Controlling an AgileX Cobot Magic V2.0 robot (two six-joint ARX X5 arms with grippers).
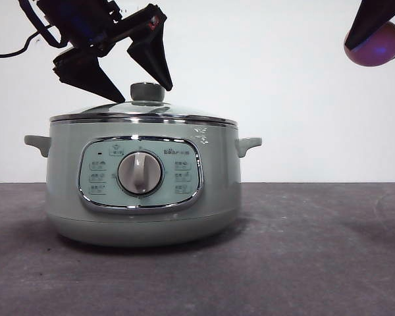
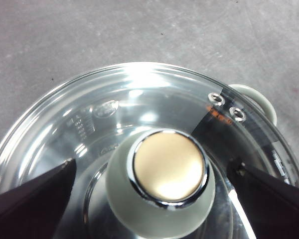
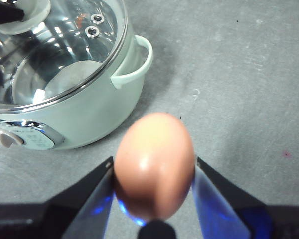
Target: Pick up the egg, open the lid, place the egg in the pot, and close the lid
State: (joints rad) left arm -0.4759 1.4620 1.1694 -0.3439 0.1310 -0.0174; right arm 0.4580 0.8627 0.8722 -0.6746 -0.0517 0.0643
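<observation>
The pale green pot (image 1: 141,191) stands on the table with its glass lid (image 1: 141,112) resting shut on it. My left gripper (image 1: 135,82) hangs open just above the lid, its jaws straddling the round knob (image 2: 162,186) on either side without touching it. My right gripper (image 3: 154,172) is held high to the right of the pot, shut on the reddish-brown egg (image 3: 154,164). In the front view the egg (image 1: 375,45) shows at the top right corner between dark jaws. The pot's side handle (image 3: 134,62) lies below and beside the egg.
The grey tabletop (image 1: 316,250) spreads to the right of the pot and in front of it. A white wall stands behind. A black cable (image 1: 13,49) trails from the left arm at the upper left.
</observation>
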